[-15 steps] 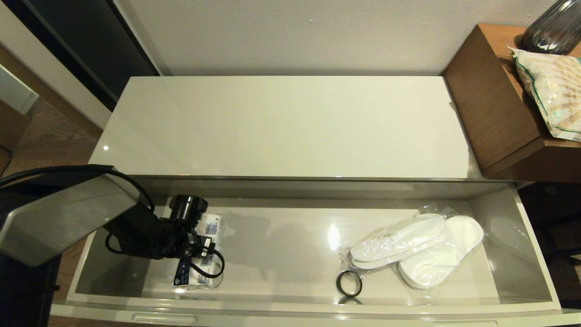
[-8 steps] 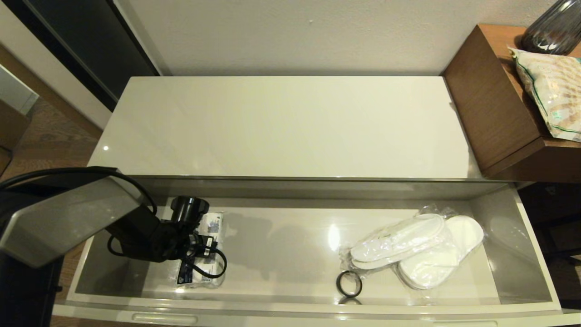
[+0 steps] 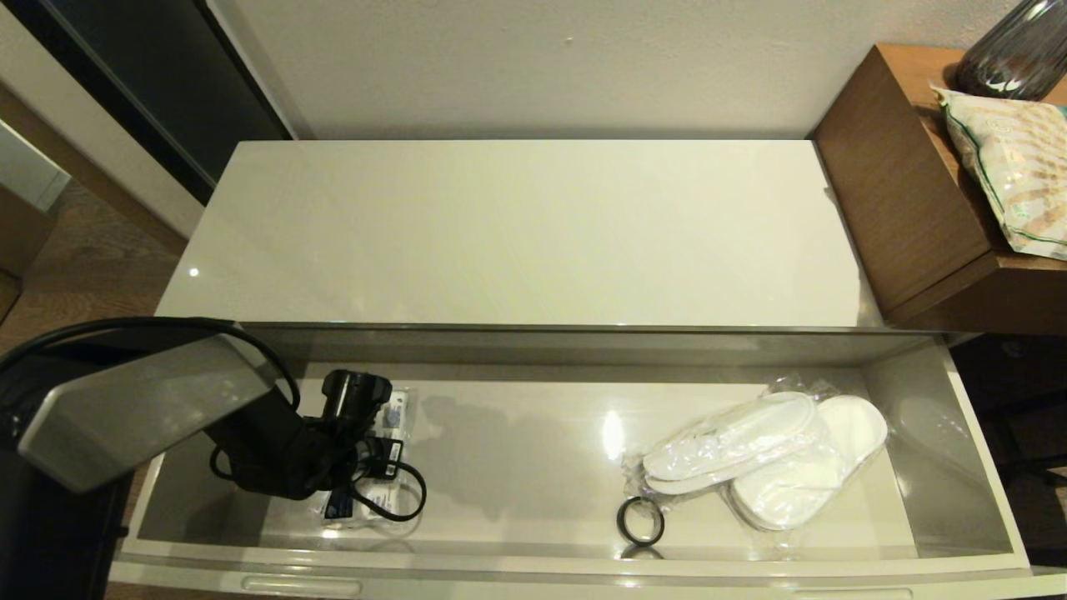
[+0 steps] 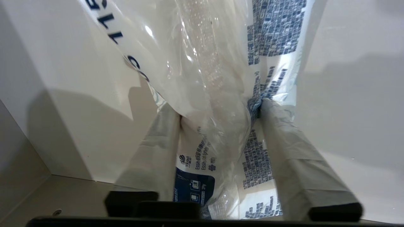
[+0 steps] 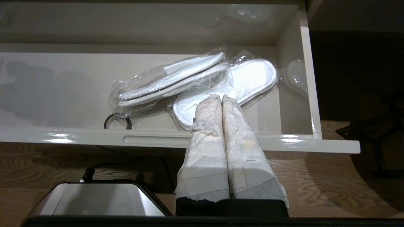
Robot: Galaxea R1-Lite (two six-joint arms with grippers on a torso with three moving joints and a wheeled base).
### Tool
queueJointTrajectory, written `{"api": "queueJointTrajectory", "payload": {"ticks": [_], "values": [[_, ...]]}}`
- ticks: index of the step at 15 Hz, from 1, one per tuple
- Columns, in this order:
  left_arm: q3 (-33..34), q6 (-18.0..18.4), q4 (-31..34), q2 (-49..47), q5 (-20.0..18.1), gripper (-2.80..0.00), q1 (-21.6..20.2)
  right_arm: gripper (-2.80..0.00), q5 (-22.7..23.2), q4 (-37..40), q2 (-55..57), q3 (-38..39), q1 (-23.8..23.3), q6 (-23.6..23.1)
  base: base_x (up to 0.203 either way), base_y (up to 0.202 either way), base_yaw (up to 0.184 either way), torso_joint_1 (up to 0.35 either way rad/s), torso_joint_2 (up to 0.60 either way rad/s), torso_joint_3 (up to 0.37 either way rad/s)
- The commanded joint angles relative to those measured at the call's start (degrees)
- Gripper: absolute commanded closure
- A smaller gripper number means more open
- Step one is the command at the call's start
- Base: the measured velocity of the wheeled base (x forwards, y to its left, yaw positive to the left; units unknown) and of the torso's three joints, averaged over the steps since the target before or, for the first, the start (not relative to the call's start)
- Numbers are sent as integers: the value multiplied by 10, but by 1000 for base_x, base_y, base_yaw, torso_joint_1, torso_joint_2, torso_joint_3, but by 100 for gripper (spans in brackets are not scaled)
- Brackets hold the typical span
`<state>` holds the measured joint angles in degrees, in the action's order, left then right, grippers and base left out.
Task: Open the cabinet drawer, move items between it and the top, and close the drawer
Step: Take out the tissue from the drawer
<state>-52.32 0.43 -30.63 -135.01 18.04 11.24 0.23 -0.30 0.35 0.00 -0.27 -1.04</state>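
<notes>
- Since a second back, from the head view, the left gripper [image 3: 367, 467] has sunk a little lower into the wide, shallow, glossy cream-grey cabinet drawer [image 3: 988, 467] and slid toward its front panel, down over the white rectangular tissue pack with dark blue print [image 3: 398, 410]. That pack lies at the drawer's left end. The white flat slippers in their crinkly clear plastic bag [image 3: 763, 458] lie at the right end, a small black ring [image 3: 640, 521] just beside them. The long, glossy cream-white top [image 3: 517, 233] holds nothing. On the brown wooden side table [image 3: 904, 183] sit a green-trimmed snack bag [image 3: 1013, 167] and a dark ribbed glass vase [image 3: 1021, 50].
- Left wrist view: the two taped fingers [image 4: 157, 148] pinch the tissue pack [image 4: 214, 94] between them, bunching its wrapper into a waist. My worry is that they may be holding mostly loose film; on the lift the wrapper could stretch or slip, and the pack would drop back or swing against the drawer wall close by. The print is blue blocks of small text, too fine to read; near the gripper a word looks like "Essen", and some large blue characters sit at the far end, but I can't be sure of either.
- Right wrist view: the right gripper [image 5: 222, 99] hangs parked in front of the drawer, fingers pressed together, holding nothing. No writing shows on the slipper bag [image 5: 189, 82].
</notes>
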Motion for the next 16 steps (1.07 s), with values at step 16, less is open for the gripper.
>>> {"api": "queueJointTrajectory", "payload": {"ticks": [16], "values": [[-1,29,218,259,-1,0,-1,0,0,0,1,0,0,0,0,0,0,0,0,0]]}}
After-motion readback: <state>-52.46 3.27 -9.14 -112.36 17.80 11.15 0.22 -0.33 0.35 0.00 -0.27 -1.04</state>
